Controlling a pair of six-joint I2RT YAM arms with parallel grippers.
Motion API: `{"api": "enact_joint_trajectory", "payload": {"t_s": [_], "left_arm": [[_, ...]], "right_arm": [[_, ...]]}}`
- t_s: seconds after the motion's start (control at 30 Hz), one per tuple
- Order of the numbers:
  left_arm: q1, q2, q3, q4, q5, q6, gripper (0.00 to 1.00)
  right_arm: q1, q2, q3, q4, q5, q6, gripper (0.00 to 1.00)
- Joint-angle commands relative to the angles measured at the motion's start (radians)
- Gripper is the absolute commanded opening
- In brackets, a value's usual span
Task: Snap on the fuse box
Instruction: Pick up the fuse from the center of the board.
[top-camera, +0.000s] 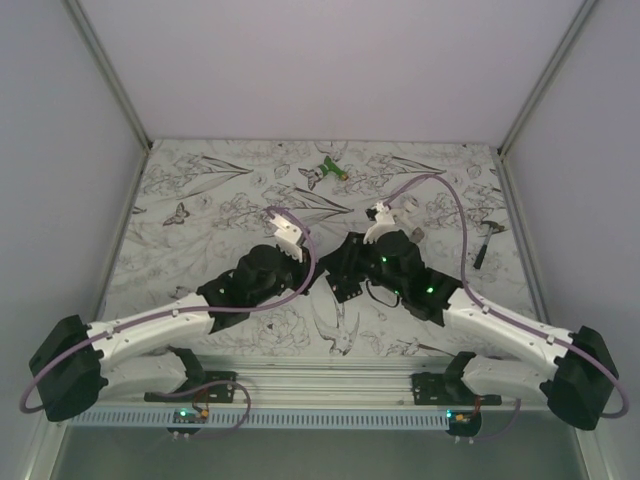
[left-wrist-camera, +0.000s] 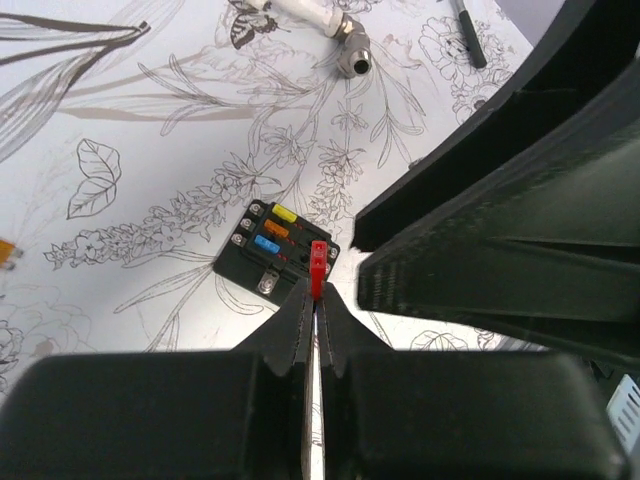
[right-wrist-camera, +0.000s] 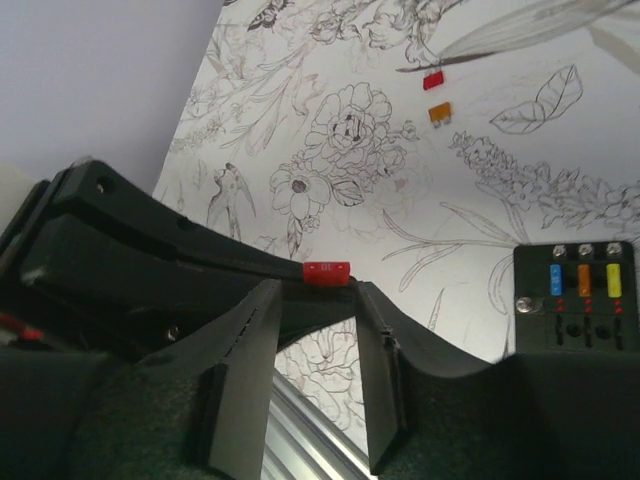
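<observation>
Red fuse (left-wrist-camera: 318, 268) is gripped in the clenched left hand (left-wrist-camera: 317, 298), just in front of the fuse box (left-wrist-camera: 262, 265). The box is seen lying flat on the surface (left-wrist-camera: 150, 130) at frame centre. Right hand (right-wrist-camera: 318, 300) is noted released, fingers apart, nothing grasped.

The left arm (top-camera: 150, 330) and right arm (top-camera: 510, 335): white links between bulky black joints, with a purple cable (top-camera: 312, 262) looping along each. Small green lights (top-camera: 428, 290) glow on the right arm's black housing. The left gripper (left-wrist-camera: 316, 300) and right gripper (right-wrist-camera: 318, 310) are matt black, their wedge-shaped fingers (right-wrist-camera: 245, 360) finely ridged on the inner faces.
</observation>
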Motion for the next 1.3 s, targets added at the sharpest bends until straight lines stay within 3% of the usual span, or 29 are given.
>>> {"api": "enact_joint_trajectory", "payload": {"t_s": [0.0, 0.3, 0.53, 0.87, 1.27], "left_arm": [[0.020, -0.052, -0.013, 0.030, 0.039, 0.061, 0.00], [0.086, -0.076, 0.114, -0.188, 0.467, 0.160, 0.00], [0.086, -0.104, 0.172, -0.241, 0.710, 0.199, 0.00], [0.080, -0.124, 0.205, -0.254, 0.791, 0.217, 0.00], [0.069, -0.097, 0.224, -0.254, 0.799, 0.224, 0.00]], "right_arm": [[-0.010, -0.067, 0.059, -0.048, -0.045, -0.183, 0.44], [-0.092, -0.183, 0.092, -0.153, -0.496, -0.709, 0.46], [-0.184, -0.246, 0.111, -0.240, -0.733, -0.840, 0.45], [-0.202, -0.189, 0.161, -0.271, -0.936, -0.861, 0.41], [-0.202, -0.150, 0.175, -0.253, -0.987, -0.840, 0.32]]}}
